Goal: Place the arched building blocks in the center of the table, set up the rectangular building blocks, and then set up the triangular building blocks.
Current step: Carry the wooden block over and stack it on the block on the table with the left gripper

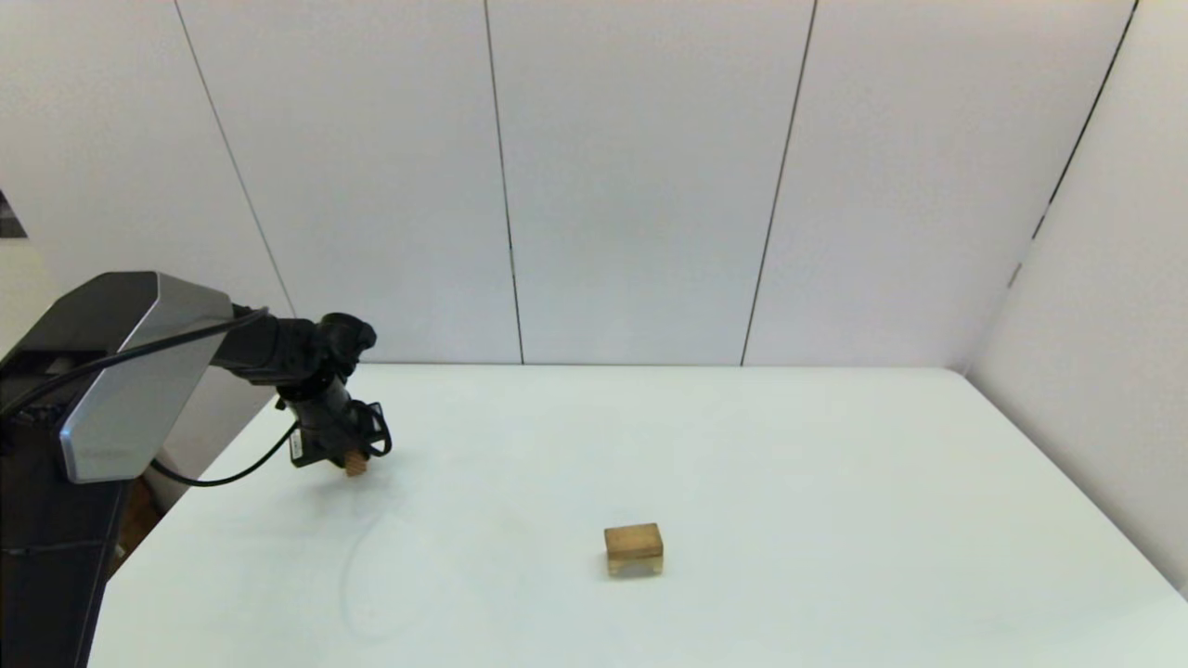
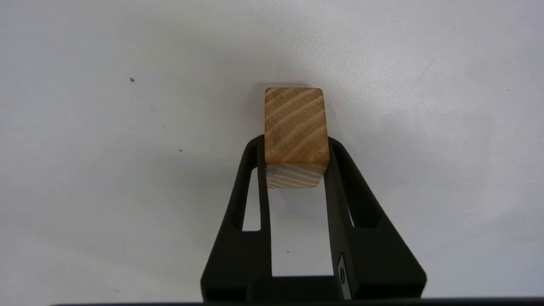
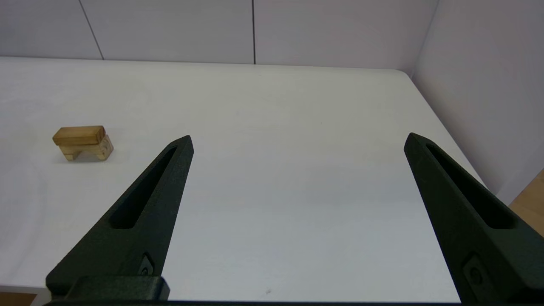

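small striped-grain wooden triangular block pinched at its flat end faces by left gripper near table's far left corner; light, rigid, likely slick. flat bar on arched block stacked at centre. right gripper spread wide, empty.

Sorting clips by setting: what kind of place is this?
Probably a robot test booth: a bare white table, plain white wall panels around it, and only wooden blocks, two stacked, one in the left gripper.
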